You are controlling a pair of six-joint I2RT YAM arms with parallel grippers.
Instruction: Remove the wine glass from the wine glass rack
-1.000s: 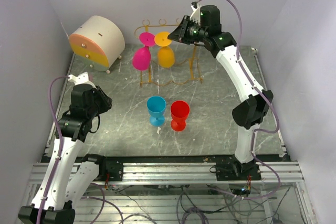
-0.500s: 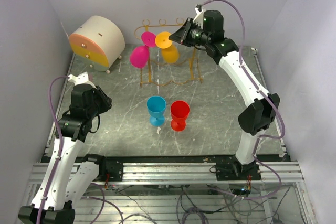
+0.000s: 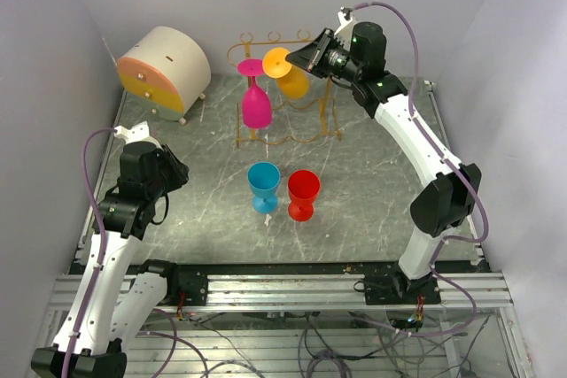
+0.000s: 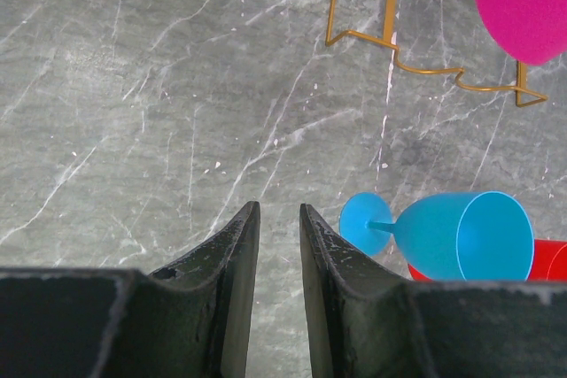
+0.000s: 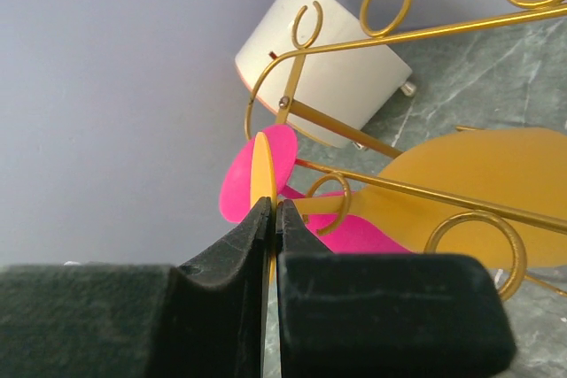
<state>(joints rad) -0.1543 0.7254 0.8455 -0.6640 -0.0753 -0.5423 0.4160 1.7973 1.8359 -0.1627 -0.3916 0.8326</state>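
Edgewise, right fingers (image 5: 232, 258) pinching yellow wine glass (image 5: 496, 161) foot

Bright, even, diffuse lighting is recorded. Faint, soft shadows are cast on the table (image 3: 204, 210). The right tool (image 5: 274, 204) is rendered blurred nearest the lens.

Plain lilac-grey walls (image 3: 35, 86) enclose a grey marble-patterned table (image 3: 354, 183) (white veins throughout), evenly lit, with an aluminium rail (image 3: 283, 289) along its near edge.

High view over table (image 3: 354, 210), wrist cameras close, all sharing rack (image 3: 292, 139)
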